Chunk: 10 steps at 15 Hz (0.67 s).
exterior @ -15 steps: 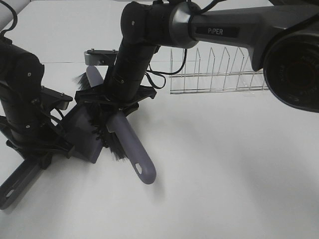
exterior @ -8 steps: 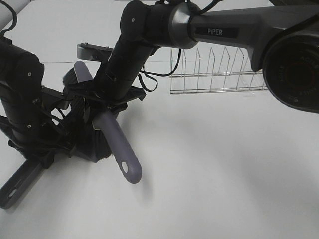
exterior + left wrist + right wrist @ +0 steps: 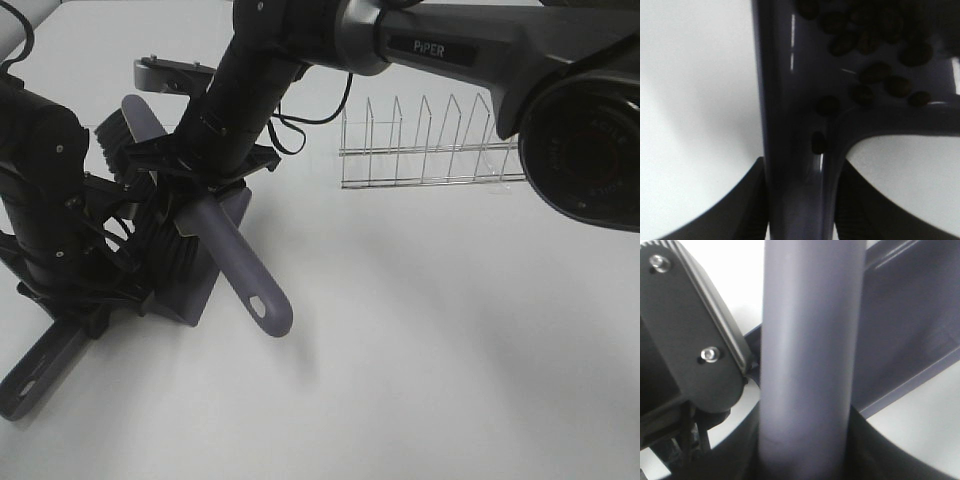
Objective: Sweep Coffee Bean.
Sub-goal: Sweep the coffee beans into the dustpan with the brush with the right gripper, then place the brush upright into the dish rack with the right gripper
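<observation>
Two grippers are engaged at the left of the white table (image 3: 450,340). The left gripper (image 3: 799,205) is closed on the handle of the dark grey dustpan (image 3: 205,282), with a finger pressed against each side of the handle in the left wrist view. The dustpan is held low at the table, its handle pointed toward the near left corner. The coffee beans (image 3: 872,74) are gathered inside the pan. Most are clustered together on its floor, and two are seen lying apart nearer the root of the handle.

The right gripper (image 3: 200,180), reached across the middle, is clamped on the grey-purple brush (image 3: 235,268) partway along its handle. The brush is held tilted over the dustpan, with its black bristles (image 3: 165,250) set above the pan's inside. Its handle end, pierced by a hanging hole, is stuck out past the pan's right wall. Whether the bristles touch the pan cannot be told. A wire rack (image 3: 430,150) is stood well apart, toward the far right.
</observation>
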Tool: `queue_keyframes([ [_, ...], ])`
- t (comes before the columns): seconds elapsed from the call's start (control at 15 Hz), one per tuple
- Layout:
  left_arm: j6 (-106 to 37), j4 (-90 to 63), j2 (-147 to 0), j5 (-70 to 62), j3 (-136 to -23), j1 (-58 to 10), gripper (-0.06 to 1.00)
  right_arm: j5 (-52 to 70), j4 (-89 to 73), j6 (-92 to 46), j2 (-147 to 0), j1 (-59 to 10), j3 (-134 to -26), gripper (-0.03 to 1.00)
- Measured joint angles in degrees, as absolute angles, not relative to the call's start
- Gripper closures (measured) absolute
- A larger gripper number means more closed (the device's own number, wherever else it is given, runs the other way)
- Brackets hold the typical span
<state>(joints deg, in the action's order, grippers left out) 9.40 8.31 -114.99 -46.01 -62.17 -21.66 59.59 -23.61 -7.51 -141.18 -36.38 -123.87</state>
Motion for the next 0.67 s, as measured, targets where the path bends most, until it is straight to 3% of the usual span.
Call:
queue_keyframes([
  [0.33,9.51,7.62,-114.99,-46.01,-62.17,-21.66,0.61,69.27,-11.0,-4.13,-141.18,-36.38,-132.58,0.61],
  [0.67,9.63,5.1,-114.99,-47.44,-62.17,-21.66,0.61,70.36,-2.29,-0.74,-138.37,-36.38,-136.94,0.61],
])
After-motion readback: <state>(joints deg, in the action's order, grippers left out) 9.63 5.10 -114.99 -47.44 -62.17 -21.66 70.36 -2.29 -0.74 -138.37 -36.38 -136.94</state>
